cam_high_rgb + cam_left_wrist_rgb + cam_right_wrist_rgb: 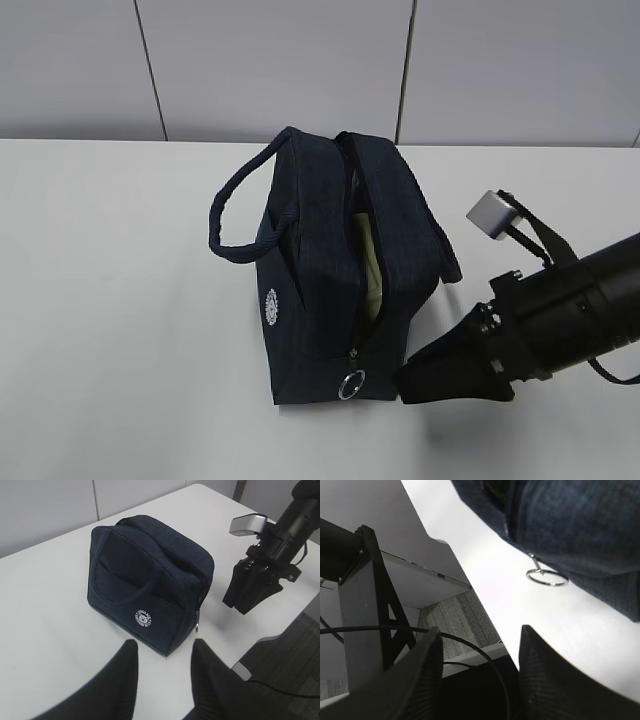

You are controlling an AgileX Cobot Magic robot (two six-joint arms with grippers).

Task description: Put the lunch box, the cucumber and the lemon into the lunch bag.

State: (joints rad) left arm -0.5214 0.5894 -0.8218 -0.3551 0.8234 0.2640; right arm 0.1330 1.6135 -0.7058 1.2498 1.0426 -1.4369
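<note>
Both pincers (162, 672) (480, 667) apart-jawed, gripping nothing.

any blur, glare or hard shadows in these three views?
Exterior view: even light, soft shadow beside the lunch bag. Left wrist view: left gripper fingers soft, bag sharp. Right wrist view: table washed out, right gripper fingers blurred.

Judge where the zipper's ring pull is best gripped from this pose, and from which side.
Grip the silver ring pull across its thin rim, coming from the bag's right, where the right hand already sits, open and empty. The ring hangs free at the lower front corner of the lunch bag, below the zipper's end, so its loop is exposed with bare table beside it.
</note>
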